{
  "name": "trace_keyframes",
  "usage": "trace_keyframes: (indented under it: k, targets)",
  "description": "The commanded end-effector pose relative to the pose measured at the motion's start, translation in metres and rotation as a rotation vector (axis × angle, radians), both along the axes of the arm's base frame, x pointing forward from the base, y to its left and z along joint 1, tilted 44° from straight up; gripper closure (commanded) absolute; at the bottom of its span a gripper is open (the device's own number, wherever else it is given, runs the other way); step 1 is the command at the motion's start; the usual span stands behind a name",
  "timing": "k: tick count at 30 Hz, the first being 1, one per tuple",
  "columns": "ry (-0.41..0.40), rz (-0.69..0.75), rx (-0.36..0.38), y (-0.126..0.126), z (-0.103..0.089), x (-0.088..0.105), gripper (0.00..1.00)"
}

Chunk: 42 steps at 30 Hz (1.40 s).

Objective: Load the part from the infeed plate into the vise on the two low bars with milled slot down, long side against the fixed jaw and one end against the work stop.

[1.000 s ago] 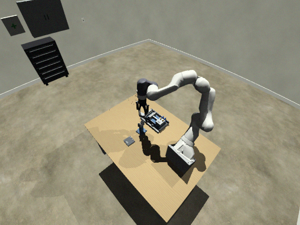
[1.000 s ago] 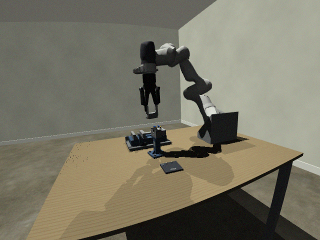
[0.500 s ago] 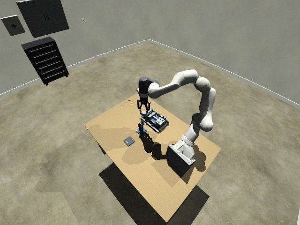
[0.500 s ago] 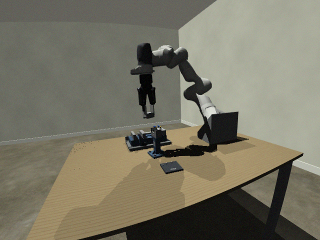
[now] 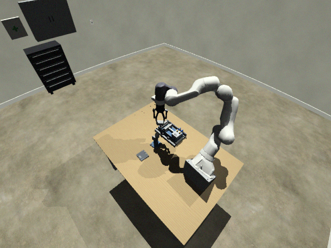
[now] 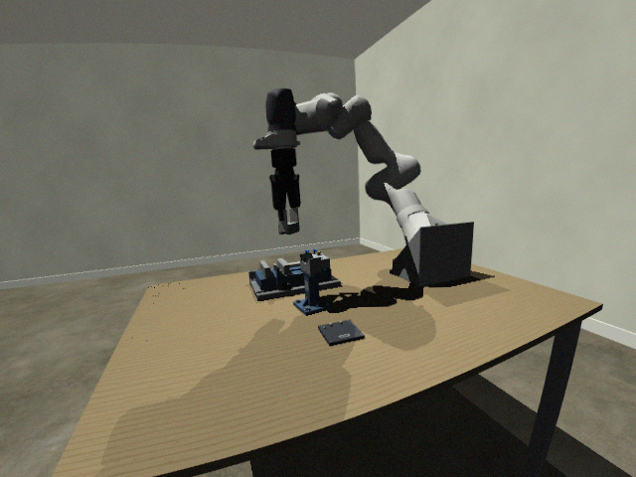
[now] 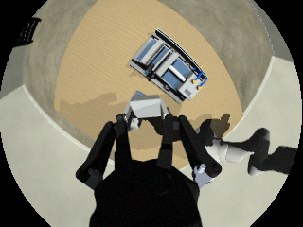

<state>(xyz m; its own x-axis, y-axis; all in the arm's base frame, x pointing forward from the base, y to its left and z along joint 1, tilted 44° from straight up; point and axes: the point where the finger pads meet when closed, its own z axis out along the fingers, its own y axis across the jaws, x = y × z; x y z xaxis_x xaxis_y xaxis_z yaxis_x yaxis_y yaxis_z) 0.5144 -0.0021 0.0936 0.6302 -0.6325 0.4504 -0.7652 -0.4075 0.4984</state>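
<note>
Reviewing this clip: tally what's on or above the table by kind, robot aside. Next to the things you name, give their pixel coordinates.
Vise (image 5: 175, 134) (image 6: 295, 279) (image 7: 176, 71): 1
V-block stand (image 5: 155, 144) (image 6: 311, 292): 1
Dark flat plate (image 5: 142, 155) (image 6: 341, 332): 1
Part, held in the claw (image 5: 160, 122) (image 6: 288, 227) (image 7: 146, 106): 1
Total: 4

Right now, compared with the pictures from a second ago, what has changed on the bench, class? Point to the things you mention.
The tool (image 5: 160, 122) (image 6: 288, 222) (image 7: 146, 106) has shifted slightly left in the exterior view and turned about its upright axis, carrying the block (image 5: 160, 122) (image 6: 288, 230) (image 7: 146, 108) along. Nothing was newly grasped or released. The vise (image 5: 176, 134) (image 6: 264, 279) (image 7: 188, 91) and dark plate (image 5: 142, 155) (image 6: 341, 332) stayed put.
</note>
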Motion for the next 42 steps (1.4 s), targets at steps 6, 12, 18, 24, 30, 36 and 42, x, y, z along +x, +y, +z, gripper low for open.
trace_keyframes:
  k: [6,12,18,24,30,36,42]
  targets:
    - [0.161,0.179,0.034,-0.015,0.017,0.007,1.0]
    - [0.212,0.239,0.044,-0.025,0.026,0.011,1.0]
    - [0.263,0.3,0.052,-0.036,0.036,0.014,1.0]
    - [0.309,0.354,0.059,-0.046,0.045,0.017,1.0]
    - [0.366,0.42,0.065,-0.059,0.057,0.02,1.0]
    - [0.416,0.477,0.069,-0.07,0.067,0.023,1.0]
    - [0.466,0.534,0.073,-0.082,0.078,0.025,1.0]
